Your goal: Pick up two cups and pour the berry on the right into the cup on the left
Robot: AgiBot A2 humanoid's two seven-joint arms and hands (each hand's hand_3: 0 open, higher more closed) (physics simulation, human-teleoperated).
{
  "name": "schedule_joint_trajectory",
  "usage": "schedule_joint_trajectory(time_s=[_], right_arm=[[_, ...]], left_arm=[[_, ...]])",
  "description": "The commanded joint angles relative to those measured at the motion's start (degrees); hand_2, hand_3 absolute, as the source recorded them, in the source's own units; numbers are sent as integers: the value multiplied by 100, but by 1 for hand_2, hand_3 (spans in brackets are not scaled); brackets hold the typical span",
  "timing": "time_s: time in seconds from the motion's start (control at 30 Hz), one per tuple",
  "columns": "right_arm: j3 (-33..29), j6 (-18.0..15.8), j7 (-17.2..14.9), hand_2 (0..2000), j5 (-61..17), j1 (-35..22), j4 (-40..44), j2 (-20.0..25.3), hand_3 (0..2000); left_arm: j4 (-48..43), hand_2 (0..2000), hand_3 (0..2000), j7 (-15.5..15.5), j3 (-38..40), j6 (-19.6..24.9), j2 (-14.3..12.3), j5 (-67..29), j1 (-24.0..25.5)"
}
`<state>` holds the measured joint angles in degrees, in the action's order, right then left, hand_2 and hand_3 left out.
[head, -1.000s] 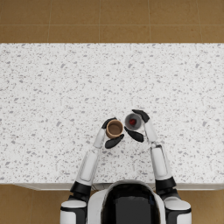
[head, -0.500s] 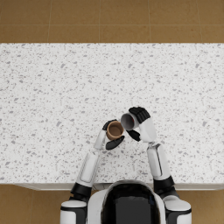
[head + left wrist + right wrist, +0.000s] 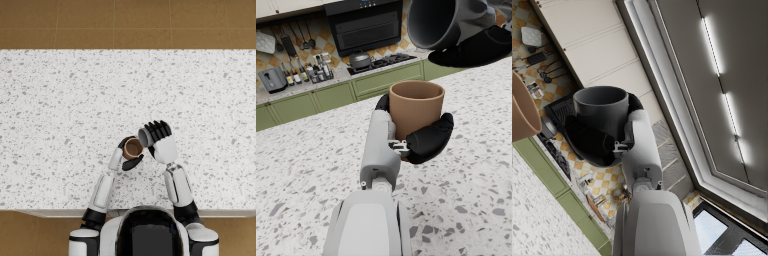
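Tipped on its side in the right hand (image 3: 161,141), grey cup (image 3: 145,137) mouth-first just above and beside the upright brown cup (image 3: 133,148) gripped by the left hand (image 3: 128,156); both clear of the surface (image 3: 60,110).

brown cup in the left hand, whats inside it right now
The head view shows only a bare brown bottom inside the round brown cup; no berry is visible. The left wrist view shows just its rim. The tipped dark grey cup hides its own contents.
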<state>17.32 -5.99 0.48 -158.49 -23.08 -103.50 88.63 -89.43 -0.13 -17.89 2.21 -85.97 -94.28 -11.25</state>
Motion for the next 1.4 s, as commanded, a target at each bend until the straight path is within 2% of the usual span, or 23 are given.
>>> schedule_joint_trajectory(time_s=[0.03, 0.6, 0.83, 0.87, 0.9, 1.0, 1.13, 1.4], right_arm=[[40, 0, -1, 2000, -184, -78, -135, 51, 1280], [492, -4, 12, 2000, -3311, 118, -436, 47, 1280], [471, -3, 15, 2000, -4591, 108, -501, 127, 1280], [794, 1, 15, 2000, -4773, -93, -501, -332, 1280], [548, 1, 14, 2000, -4953, 79, -495, 13, 1280], [558, -7, 11, 2000, -5502, 77, -487, 33, 1280], [521, -10, 9, 2000, -5841, 112, -490, 51, 1280], [483, -7, 10, 2000, -5953, 276, -515, -3, 1280]], left_arm=[[-9, 2000, 1280, 0, 7, 0, -37, -2, -70], [14, 2000, 1280, -1, -9, 1, -116, -6, -74], [61, 2000, 1280, -4, -25, 9, -129, -5, -38], [16, 2000, 1280, -4, -48, 11, -170, -5, -126], [36, 2000, 1280, -3, -17, 6, -179, -6, -138], [84, 2000, 1280, -1, -36, 15, -156, -5, -59], [20, 2000, 1280, 1, 13, 18, -186, -6, -100], [16, 2000, 1280, 0, 18, 10, -144, -5, 54]])
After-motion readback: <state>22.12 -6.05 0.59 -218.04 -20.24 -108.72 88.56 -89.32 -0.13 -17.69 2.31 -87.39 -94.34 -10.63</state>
